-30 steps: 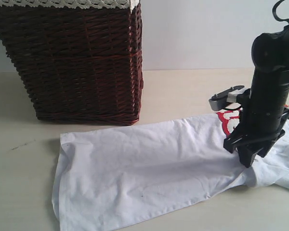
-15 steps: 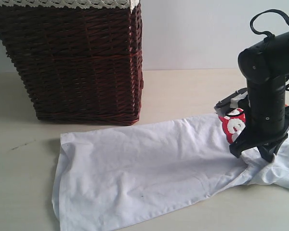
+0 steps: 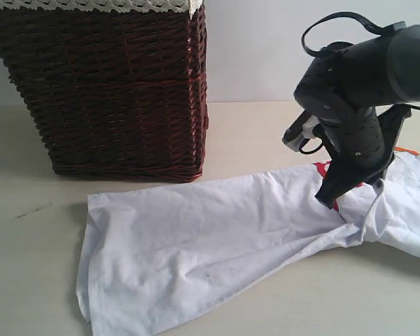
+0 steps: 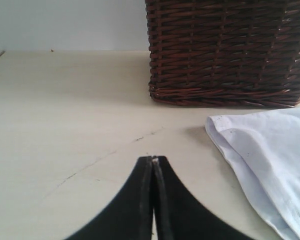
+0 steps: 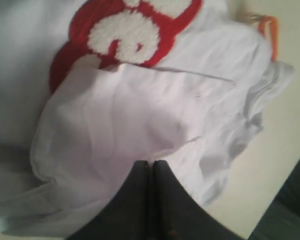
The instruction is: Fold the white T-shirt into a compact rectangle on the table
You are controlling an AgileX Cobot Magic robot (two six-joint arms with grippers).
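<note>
A broad pale cream counter (image 3: 266, 140) filled the scene, with a plain light wall (image 3: 266, 49) behind it. Toward the back left of the exterior view stood a tall dark wicker basket (image 3: 112, 91), a strip of white lace trim (image 3: 91, 5) running along its top edge. In front of the basket and just apart from it, the white T-shirt (image 3: 196, 245) lay stretched across the counter. Its left part was spread flat, and its right part was gathered into creases that rose toward the black right arm (image 3: 364, 77). The right pincer (image 5: 151, 167) had its jaws pressed together on a bunched fold of that shirt, lifting the cloth there slightly off the surface. The left pincer (image 4: 153, 161) hung low over bare counter with its jaws fully together and nothing between them; the shirt's hem corner lay off to one side, near it. Fuzzy white lettering outlined in red (image 5: 130, 35) showed just beyond the pinched fold. A small orange tag (image 5: 270, 27) peeked out at the shirt's edge.
</note>
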